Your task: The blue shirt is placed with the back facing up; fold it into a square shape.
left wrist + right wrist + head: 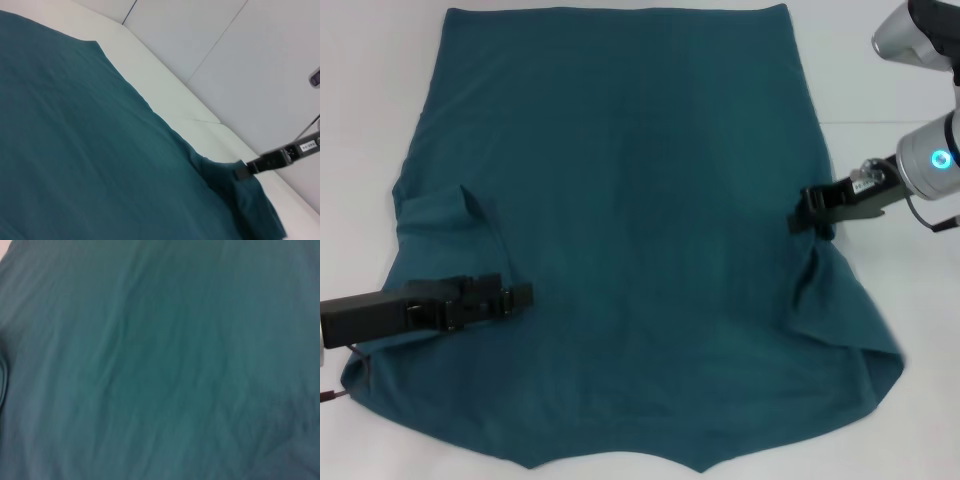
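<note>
Blue shirt (640, 220) — spread flat on white bench (920, 400). Left hand (520, 295) reaches in level over shirt's left side; right hand (812, 222) at right edge, fabric bunched there. Grip: left can't tell, right shut on the fabric.

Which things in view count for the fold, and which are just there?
For the job:
blue shirt, spread flat
left gripper, over the shirt by its left sleeve
right gripper, at the shirt's right edge by the sleeve

Just there:
white table, nothing else lying on it
</note>
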Controlling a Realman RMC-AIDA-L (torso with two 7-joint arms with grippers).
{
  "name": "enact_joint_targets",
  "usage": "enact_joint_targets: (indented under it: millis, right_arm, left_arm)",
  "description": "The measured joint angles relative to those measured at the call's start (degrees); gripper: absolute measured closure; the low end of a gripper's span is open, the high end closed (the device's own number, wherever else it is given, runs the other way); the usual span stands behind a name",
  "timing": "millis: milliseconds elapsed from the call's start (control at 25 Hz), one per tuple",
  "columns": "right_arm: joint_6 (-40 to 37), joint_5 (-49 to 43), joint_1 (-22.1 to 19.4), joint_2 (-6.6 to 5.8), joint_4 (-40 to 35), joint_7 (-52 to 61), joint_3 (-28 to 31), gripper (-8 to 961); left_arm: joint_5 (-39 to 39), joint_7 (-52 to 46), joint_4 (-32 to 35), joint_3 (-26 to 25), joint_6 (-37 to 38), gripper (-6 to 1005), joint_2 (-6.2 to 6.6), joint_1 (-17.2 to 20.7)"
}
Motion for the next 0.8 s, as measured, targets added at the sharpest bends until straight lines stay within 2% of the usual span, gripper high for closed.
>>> enact_joint_targets:
  millis: [280,560,680,800]
  right_arm:
    - [7.0,3.1,0.4,0.26,3.0,0.5,-0.6,941]
    - [5.9,3.0,1.1,0.56,2.7,-2.2,-5.4,940]
    - [6.2,3.0,1.0,1.0,1.3,-4.5,-6.9,821]
    - [7.2,3.0,0.6,2.14,-0.9,-7.5,-7.3,706]
  left_arm:
    - [0.0,0.0,0.0,0.0,-0.3,268,-0.16,-0.3]
    - [0.0,-0.1,0.0,0.0,-1.0,267,-0.12,-0.2]
    - [0.0,-0.1,0.0,0.0,-1.2,267,-0.11,-0.1]
    - [0.0,-0.1,0.0,0.0,-1.2,268,-0.1,0.1]
